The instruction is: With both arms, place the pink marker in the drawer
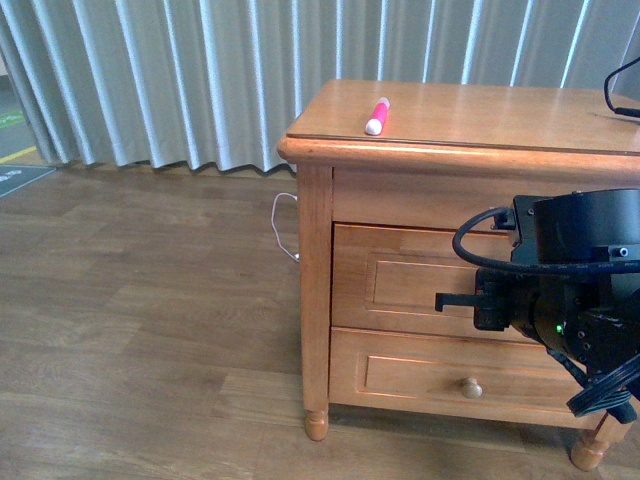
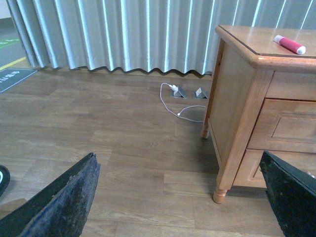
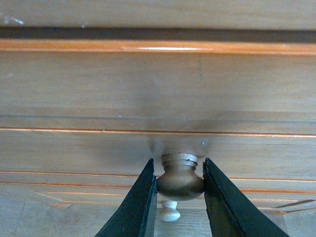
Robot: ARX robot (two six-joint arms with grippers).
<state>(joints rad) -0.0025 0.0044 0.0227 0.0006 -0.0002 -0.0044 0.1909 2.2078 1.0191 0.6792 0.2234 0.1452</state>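
The right hand (image 3: 178, 167), clamped on the drawer's (image 3: 98, 89) knob (image 3: 180, 180), grips only its rounded sides, so a pull angled off the drawer front may slip the fingers (image 3: 138, 207) free.

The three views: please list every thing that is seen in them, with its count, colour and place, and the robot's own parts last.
cabinet: one, honey wood, standing on the floor.
pink marker: one, pink with a white end, lying on the cabinet top near its front edge.
drawer: one, honey wood, uppermost, shut.
knob: one, wood, on the drawer front.
lower drawer: one, honey wood, shut.
white cable: one, on the floor beside the cabinet.
floor sockets: two, grey, near the curtain.
curtain: one, pale grey, behind the cabinet.
black cable: one, at the cabinet top's far corner.
left gripper: one, black, open, empty, above the floor.
right gripper: one, black, shut on the knob.
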